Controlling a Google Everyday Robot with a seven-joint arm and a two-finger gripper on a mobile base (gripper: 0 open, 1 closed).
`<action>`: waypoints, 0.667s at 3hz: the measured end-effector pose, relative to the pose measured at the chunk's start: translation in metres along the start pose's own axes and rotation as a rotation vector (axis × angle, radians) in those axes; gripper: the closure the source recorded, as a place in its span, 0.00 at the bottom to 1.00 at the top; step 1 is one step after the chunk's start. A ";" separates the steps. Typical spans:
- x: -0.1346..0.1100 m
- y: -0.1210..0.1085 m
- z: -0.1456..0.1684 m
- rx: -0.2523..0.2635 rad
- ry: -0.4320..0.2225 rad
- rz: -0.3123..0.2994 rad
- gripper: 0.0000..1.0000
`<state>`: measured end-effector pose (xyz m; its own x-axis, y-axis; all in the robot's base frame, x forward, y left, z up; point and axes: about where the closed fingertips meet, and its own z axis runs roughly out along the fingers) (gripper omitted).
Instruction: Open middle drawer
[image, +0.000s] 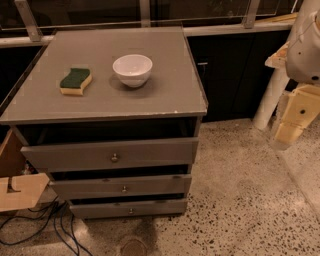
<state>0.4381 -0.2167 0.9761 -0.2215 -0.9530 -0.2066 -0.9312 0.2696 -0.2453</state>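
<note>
The grey cabinet (107, 100) stands at the centre of the camera view with three drawer fronts stacked down its face. The middle drawer (90, 188) is the medium-height grey front, with a small round metal knob (124, 189) at its centre and a dark gap above it. Over it is the taller front with a bigger knob (114, 157), and below it the slimmest front (131, 210). My gripper (290, 131), cream-coloured under the white arm (306, 47), hangs at the far right edge, well off to the right of the cabinet and touching nothing.
A white bowl (132, 69) and a green-and-yellow sponge (76, 81) sit on the cabinet top. A cardboard box (17, 190) and cables (45, 227) lie at the lower left. A white post (270, 97) leans at the right, above speckled floor (240, 200).
</note>
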 end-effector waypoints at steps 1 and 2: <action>0.000 0.000 0.000 0.000 0.000 0.000 0.00; 0.000 0.000 0.000 0.000 0.000 0.000 0.14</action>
<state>0.4381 -0.2167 0.9762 -0.2215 -0.9530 -0.2067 -0.9312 0.2696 -0.2454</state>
